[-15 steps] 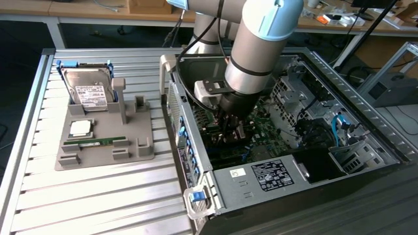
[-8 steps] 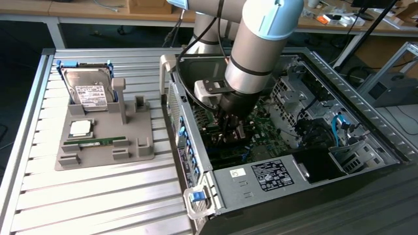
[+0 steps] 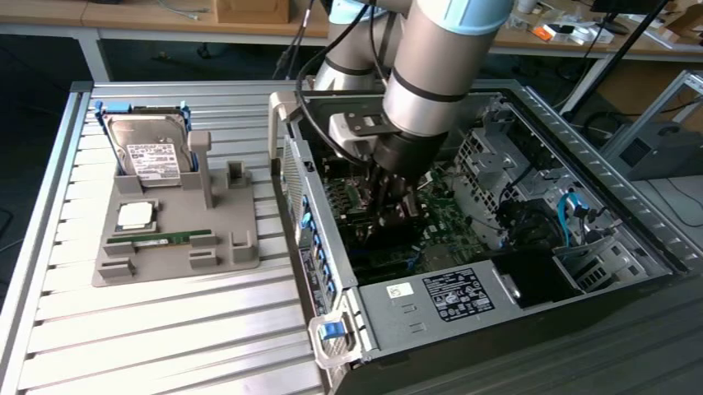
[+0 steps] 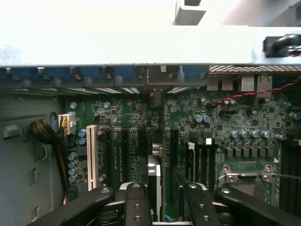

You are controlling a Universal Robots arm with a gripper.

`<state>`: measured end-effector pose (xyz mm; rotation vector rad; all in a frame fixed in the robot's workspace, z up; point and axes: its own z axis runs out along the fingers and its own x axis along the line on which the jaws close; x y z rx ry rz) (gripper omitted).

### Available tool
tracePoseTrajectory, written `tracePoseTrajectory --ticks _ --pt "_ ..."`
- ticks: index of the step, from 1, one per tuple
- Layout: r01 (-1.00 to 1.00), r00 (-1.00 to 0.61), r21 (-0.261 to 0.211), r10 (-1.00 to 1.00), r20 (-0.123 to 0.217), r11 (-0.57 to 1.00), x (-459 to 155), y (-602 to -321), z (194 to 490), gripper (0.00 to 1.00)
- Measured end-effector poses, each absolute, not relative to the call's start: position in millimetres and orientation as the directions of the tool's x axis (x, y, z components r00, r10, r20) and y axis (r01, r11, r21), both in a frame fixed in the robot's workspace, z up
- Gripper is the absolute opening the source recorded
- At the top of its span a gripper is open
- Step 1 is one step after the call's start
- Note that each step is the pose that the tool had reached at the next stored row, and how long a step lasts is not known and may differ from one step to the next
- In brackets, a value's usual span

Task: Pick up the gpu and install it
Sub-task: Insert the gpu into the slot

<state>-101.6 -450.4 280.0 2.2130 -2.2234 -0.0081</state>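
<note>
Spread fingers (image 4: pixel 136 202) of the gripper (image 4: pixel 162 188) stand on either side of the gpu (image 4: pixel 154 176), which the wrist view meets edge-on. One finger sits just beside the card, and a dark gap shows between the card and the other finger, so nothing is pinched. The gpu stands upright on the green motherboard (image 4: pixel 235 117), in the row of long dark expansion slots. A white slot (image 4: pixel 91 157) lies a few slots to one side, and the memory sockets lie on the other. The card's far end runs toward the case wall, where the blue-tabbed bracket openings line up. Whether it is fully seated in its slot cannot be told.

In the exterior view the arm reaches down into the open computer case (image 3: pixel 615 214), and the gripper (image 3: pixel 396 193) is low over the middle of the motherboard. The case lies on its side along the slatted worktop (image 3: pixel 165 329), toward the exterior view's right edge. Near the worktop's far edge, at the exterior view's left, a grey parts holder (image 3: pixel 165 263) carries a silver hard drive (image 3: pixel 148 152) standing upright. A square processor (image 3: pixel 137 216) and a narrow green memory stick (image 3: pixel 163 239) lie flat on the same holder.
</note>
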Motion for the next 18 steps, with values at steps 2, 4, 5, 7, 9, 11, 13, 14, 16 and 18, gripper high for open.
tracePoseTrajectory --ticks 2,4,5,7,9,11,13,14,16,18 --pt "-1.000 -0.005 0.006 -1.000 0.000 0.005 -102 -448 287 0.34" --pt "-1.000 -0.005 0.006 -1.000 0.000 0.005 -102 -447 290 0.26" --pt "-1.000 -0.005 0.006 -1.000 0.000 0.005 -102 -446 290 0.20" --pt "-1.000 -0.005 0.006 -1.000 0.000 0.005 -101 -446 290 0.14" --pt "-1.000 -0.005 0.009 -1.000 0.000 0.005 -96 -446 290 0.11" --pt "-1.000 -0.004 0.018 -1.000 0.000 0.004 -82 -447 290 0.11" --pt "-1.000 -0.004 0.029 -1.000 0.000 0.004 -68 -447 289 0.11" --pt "-0.999 -0.004 0.032 -1.000 0.000 0.004 -63 -447 289 0.11" --pt "-0.999 -0.004 0.036 -1.000 0.000 0.004 -57 -447 289 0.11" --pt "-0.999 -0.004 0.037 -1.000 0.000 0.004 -53 -447 289 0.11"
